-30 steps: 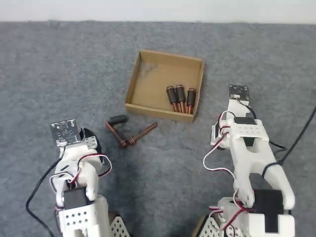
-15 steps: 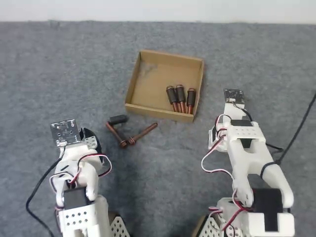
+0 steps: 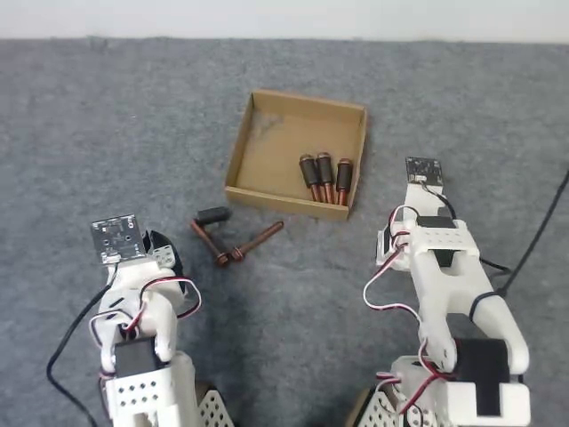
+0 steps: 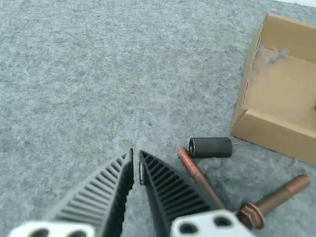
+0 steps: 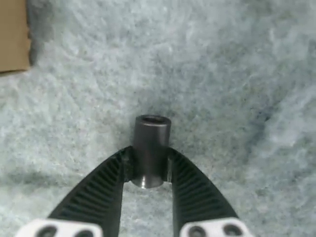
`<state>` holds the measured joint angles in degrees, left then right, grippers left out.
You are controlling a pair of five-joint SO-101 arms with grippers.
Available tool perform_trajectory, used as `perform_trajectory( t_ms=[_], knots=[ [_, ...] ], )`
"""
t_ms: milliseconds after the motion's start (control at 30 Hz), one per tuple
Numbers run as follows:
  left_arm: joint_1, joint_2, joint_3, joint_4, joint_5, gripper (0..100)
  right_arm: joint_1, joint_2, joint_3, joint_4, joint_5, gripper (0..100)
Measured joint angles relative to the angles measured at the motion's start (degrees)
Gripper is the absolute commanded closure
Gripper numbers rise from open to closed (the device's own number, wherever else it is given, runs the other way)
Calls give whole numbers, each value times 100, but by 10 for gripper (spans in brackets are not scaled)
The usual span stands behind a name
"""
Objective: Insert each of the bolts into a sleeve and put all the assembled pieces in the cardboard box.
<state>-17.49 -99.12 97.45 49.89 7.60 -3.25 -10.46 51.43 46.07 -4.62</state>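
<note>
Grey carpet is laid underneath. A dark sleeve is squeezed by the right gripper. The left gripper is closed, empty, with two bolts and a loose sleeve just ahead.

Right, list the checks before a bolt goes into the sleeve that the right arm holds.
1. Sleeve clamped in right gripper: ok.
2. Sleeve's open end pointing away from the gripper, unblocked: ok.
3. Left gripper holding a bolt: not ok, shut and empty.
4. Nearest bolt free to lift: cannot tell, its head end lies close to the second bolt.
5. Box has room: ok, three finished pieces lie along one side.
</note>
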Motion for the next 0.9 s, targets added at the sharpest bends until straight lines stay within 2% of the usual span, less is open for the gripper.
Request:
perform_trajectory(
  t_ms=[233, 567, 900],
  knots=[
    [0, 0, 0, 0, 0, 977, 0, -255, 26, 475, 0, 991],
    [0, 0, 0, 0, 0, 977, -18, -2154, 870, 923, 0, 991],
    [0, 0, 0, 0, 0, 977, 457, -2505, 1899, -273, 0, 991]
  ],
)
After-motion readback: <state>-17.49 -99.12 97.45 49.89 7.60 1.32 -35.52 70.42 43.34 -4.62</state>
